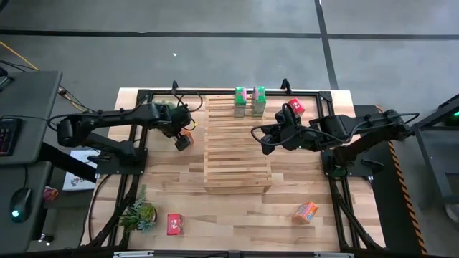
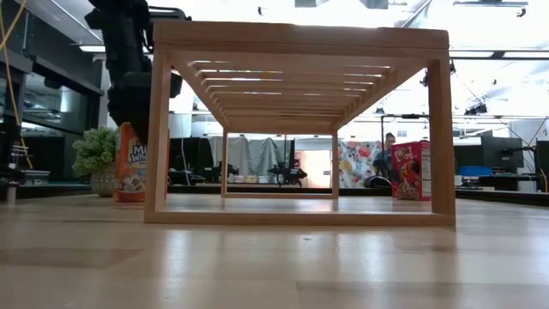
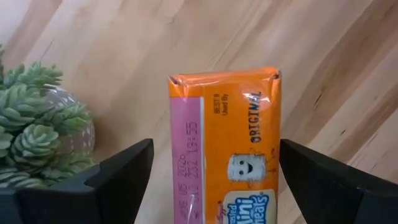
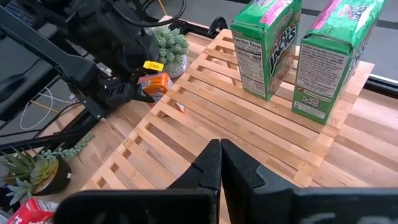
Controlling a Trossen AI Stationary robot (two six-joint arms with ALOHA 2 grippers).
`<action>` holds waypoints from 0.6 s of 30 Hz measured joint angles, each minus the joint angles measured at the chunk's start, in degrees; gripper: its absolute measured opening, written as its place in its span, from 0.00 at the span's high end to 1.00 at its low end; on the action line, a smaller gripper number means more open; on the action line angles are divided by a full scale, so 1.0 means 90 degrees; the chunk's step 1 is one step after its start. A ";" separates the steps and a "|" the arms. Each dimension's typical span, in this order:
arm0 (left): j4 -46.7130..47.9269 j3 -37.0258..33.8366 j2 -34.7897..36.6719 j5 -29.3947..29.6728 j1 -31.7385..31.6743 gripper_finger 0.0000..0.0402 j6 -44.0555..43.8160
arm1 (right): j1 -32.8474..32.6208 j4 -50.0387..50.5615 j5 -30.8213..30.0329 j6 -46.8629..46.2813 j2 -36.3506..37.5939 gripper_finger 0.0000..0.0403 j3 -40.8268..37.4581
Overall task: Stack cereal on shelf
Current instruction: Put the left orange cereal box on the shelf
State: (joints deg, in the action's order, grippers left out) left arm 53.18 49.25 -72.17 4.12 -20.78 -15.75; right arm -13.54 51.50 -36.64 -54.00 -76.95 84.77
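Reaching down at the left side of the table (image 1: 229,215), the left pincer (image 3: 211,180) hangs spread wide around an orange cereal box (image 3: 227,149), a finger to either side and neither touching it yet. The worry there, I'd say, is the little potted plant (image 3: 37,134) sitting just beside the box: close carelessly or off-centre and the box could twist, slip, or get nudged into the pot. The box itself looks like thin glossy card, orange with a pink side panel, slightly dented along its edge, so a hard squeeze might crush it.

Moving across, the shelf (image 1: 237,147) is a pale slatted wooden rack lying in the middle of the table, with two green cereal boxes (image 4: 267,46) standing upright side by side at its far end. Anything set down between slats could tip.

On the right, the right pincer (image 4: 221,165) hovers above the shelf, clenched on nothing. A red box (image 1: 296,108) sits behind it near the far edge; another red box (image 1: 174,223) and a second orange box (image 1: 305,211) lie along the near edge, well apart.
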 joint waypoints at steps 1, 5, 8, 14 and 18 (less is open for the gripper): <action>0.0002 0.0000 -0.0029 0.0000 0.0000 0.18 -0.0002 | 0.0000 0.0005 0.0000 0.0001 0.0000 1.00 0.0000; 0.0001 0.0000 -0.0082 0.0000 0.0002 0.24 -0.0092 | 0.0000 0.0007 0.0000 0.0002 0.0000 1.00 0.0000; 0.0001 0.0000 -0.0082 0.0002 0.0002 0.31 -0.0212 | 0.0000 0.0016 0.0000 0.0005 -0.0002 1.00 0.0000; 0.0018 0.0000 -0.0082 -0.0033 0.0072 0.45 -0.0300 | 0.0000 0.0018 -0.0002 0.0051 -0.0002 1.00 0.0000; 0.0149 0.0055 0.0039 -0.0281 0.0109 0.52 -0.0404 | 0.0000 0.0020 -0.0002 0.0053 -0.0002 1.00 0.0000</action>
State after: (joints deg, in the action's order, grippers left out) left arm 54.52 49.75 -71.82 1.59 -19.79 -19.39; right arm -13.54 51.68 -36.67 -53.52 -76.97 84.77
